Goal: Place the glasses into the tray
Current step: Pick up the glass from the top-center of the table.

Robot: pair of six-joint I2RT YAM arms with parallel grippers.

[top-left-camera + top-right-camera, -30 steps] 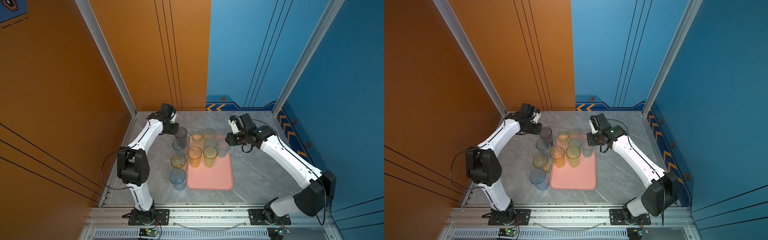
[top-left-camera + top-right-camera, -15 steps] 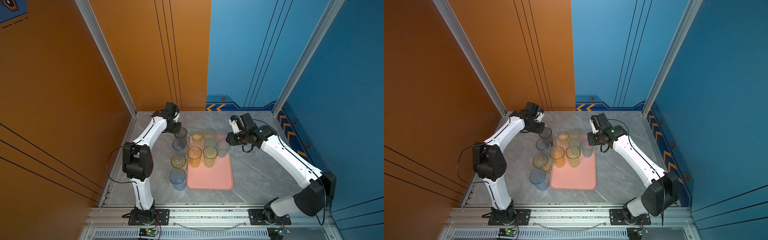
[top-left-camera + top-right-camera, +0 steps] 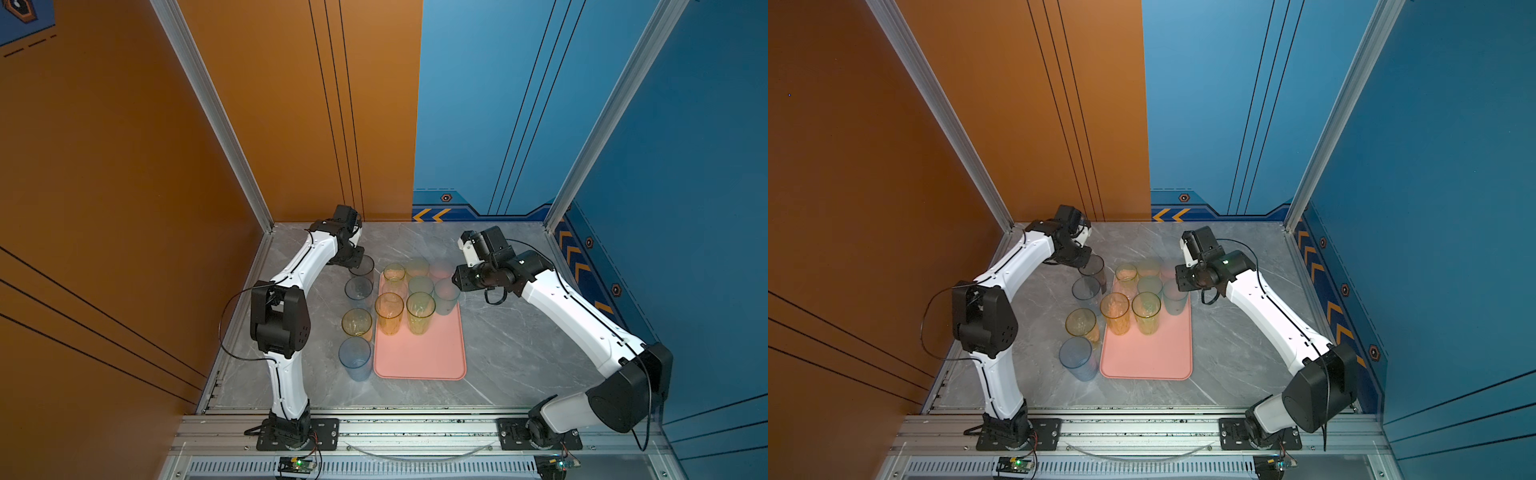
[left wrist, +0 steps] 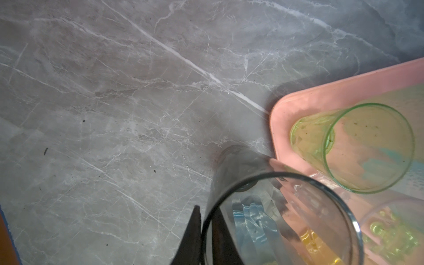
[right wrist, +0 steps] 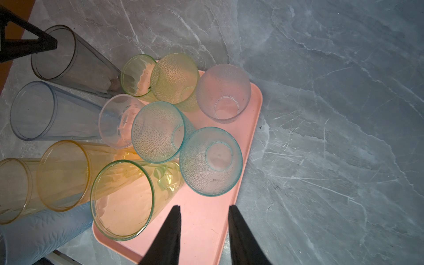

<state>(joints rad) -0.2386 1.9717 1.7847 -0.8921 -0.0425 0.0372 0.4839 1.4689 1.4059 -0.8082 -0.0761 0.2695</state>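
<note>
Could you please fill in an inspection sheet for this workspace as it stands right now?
Surface: grey marble table, with a few dark specks in the wrist views.
Job's things: the pink tray holds eight glasses toward its far end. Four more stand on the table beside it: grey glass, pale blue glass, yellow glass and blue glass.
Clutter: nothing seen.
Grippers: the left gripper pinches the grey glass's rim. The right gripper is open and empty, over the tray.
Cables: the left cable and right cable loop off the arms, clear of the glasses.
Surroundings: orange wall, blue wall, aluminium frame.
</note>
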